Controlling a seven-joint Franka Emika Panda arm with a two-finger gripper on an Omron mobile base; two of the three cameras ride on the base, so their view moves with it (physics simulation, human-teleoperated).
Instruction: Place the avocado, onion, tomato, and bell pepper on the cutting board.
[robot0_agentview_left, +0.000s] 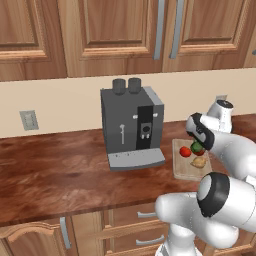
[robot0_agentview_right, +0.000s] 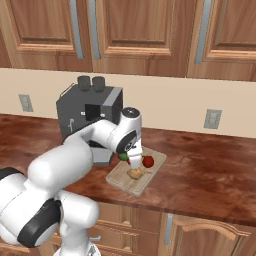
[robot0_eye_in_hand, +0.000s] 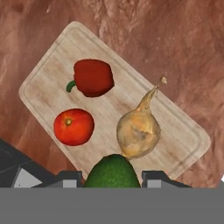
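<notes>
Avocado (robot0_eye_in_hand: 112, 171) pinched between gripper (robot0_eye_in_hand: 111, 177) fingertips, above cutting board (robot0_eye_in_hand: 183, 144) edge, onion (robot0_eye_in_hand: 139, 129) stalk pointing away from it, tomato (robot0_eye_in_hand: 74, 127) and bell pepper (robot0_eye_in_hand: 92, 78) on board, dark wood counter (robot0_eye_in_hand: 175, 48), coffee machine (robot0_agentview_left: 131, 127) beside.

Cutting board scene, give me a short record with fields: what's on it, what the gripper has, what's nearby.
surface: cutting board on dark wooden counter
on board: bell pepper, tomato, onion
gripper: above the board, avocado between its fingertips
avocado touching board: cannot tell
nearby: grey coffee machine beside the board
</notes>
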